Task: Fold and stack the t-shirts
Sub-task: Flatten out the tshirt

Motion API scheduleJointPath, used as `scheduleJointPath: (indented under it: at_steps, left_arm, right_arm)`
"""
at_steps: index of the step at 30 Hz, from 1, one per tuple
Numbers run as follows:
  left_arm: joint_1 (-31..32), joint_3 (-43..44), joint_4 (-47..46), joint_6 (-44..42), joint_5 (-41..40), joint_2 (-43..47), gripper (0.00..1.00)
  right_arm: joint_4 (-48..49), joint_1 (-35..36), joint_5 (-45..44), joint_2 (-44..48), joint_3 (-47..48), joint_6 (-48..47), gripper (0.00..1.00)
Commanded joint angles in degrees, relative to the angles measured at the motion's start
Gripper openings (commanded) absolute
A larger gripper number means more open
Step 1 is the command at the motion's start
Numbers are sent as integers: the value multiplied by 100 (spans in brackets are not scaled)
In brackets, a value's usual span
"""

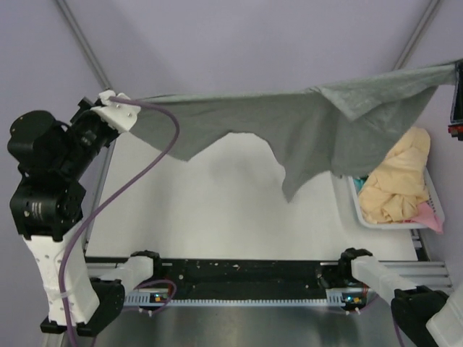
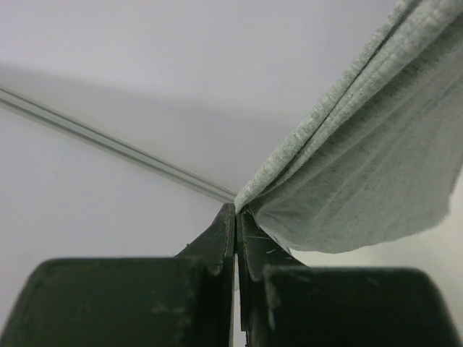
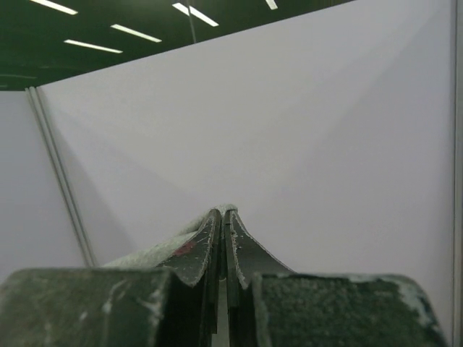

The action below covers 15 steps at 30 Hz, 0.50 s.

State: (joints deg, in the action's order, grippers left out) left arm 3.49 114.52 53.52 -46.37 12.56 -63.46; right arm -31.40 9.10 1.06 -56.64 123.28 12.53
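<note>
left tool (image 2: 236, 211): clamped shut on one edge of the grey t-shirt (image 1: 289, 123) | right tool (image 3: 221, 211): pinched shut on grey fabric at the far end | grey t-shirt: stretched in the air between both tools, sagging above the white desk (image 1: 202, 210) | white basket (image 1: 352, 199), desk's right side: crumpled pale yellow t-shirt (image 1: 398, 181) inside, pink t-shirt (image 1: 432, 217) at its near corner

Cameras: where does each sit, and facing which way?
Top: above and behind the arms, both showing, looking down on table, stretched grey shirt, basket.
Left wrist: behind the left gripper, shut on the shirt's edge, facing the wall.
Right wrist: behind the right gripper, shut, tilted up at wall and ceiling lights.
Shared: top and left wrist both show the shirt's left-held end.
</note>
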Motion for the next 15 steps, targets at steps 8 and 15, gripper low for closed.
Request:
scheduleJointPath:
  at_steps: [8,15]
  left_arm:
    - [-32,-306,432,-408,-271,-104,0]
    - [-32,-1800,-384,-426,-324,-850,0]
  right_arm:
    - [-209,-14,-334,-364,-663,-330,0]
    - [63,-14,-642,-1593,-2149,-384,0]
